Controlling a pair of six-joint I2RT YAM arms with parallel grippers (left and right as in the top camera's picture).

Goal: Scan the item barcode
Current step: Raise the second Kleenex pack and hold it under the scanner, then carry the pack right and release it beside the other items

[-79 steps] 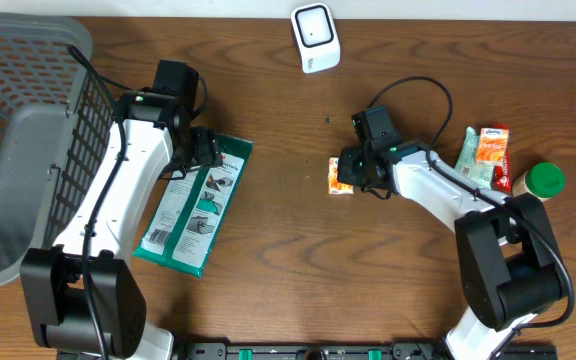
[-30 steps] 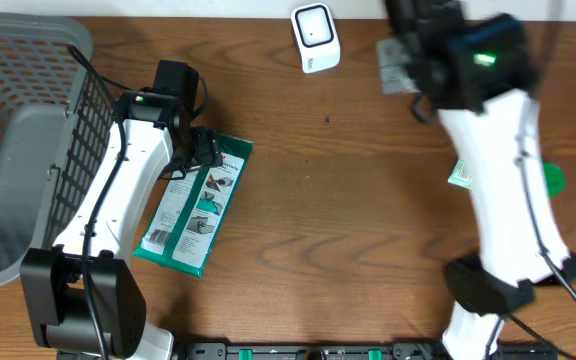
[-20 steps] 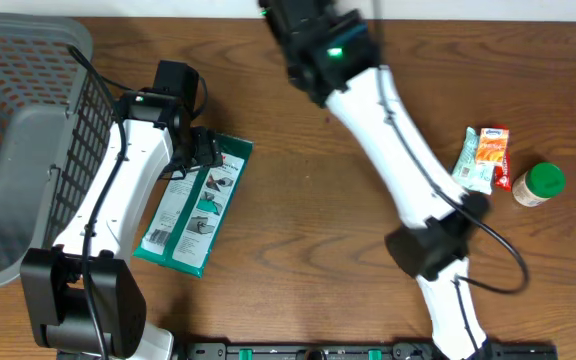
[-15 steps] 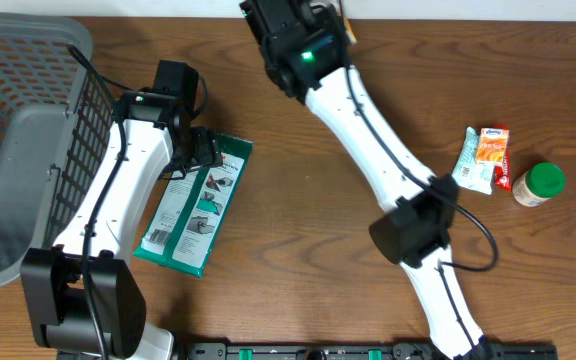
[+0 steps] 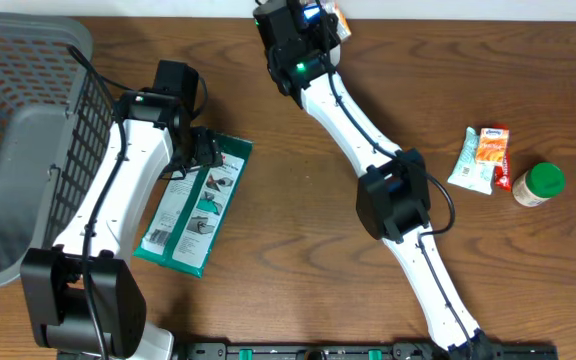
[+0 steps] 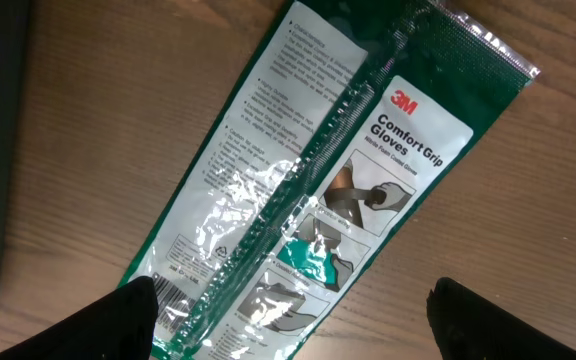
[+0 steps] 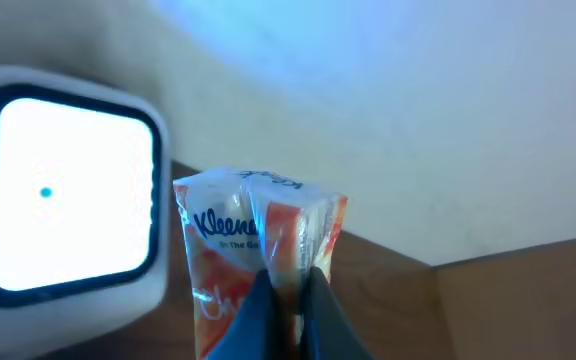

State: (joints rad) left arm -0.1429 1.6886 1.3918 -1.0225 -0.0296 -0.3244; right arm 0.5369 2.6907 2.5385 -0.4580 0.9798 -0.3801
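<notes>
item: a pocket tissue pack (image 7: 253,235), orange and white, with "Kleenex" printed in blue script on its upper face
item surface: glossy soft film, slightly puckered, with a seam running down the middle
item position: held at the far edge of the table (image 5: 298,250), just right of the scanner (image 7: 63,195) in the right wrist view, against a pale wall; whether pack and scanner touched could not be told
right gripper (image 7: 288,315): pinched narrow on the lower part of the pack, both dark fingers pressed to the wrapper
scanner: smooth white plastic, a rounded-square body with a brightly lit window bearing one small blue dot
left gripper (image 6: 293,320): spread wide and holding nothing, above the glove packet (image 6: 328,180)
glove packet: long, flat, green and white, with crinkled clear film, lying on the wood
table: brown, with visible grain
basket (image 5: 18,90): grey lattice walls, at the left edge
</notes>
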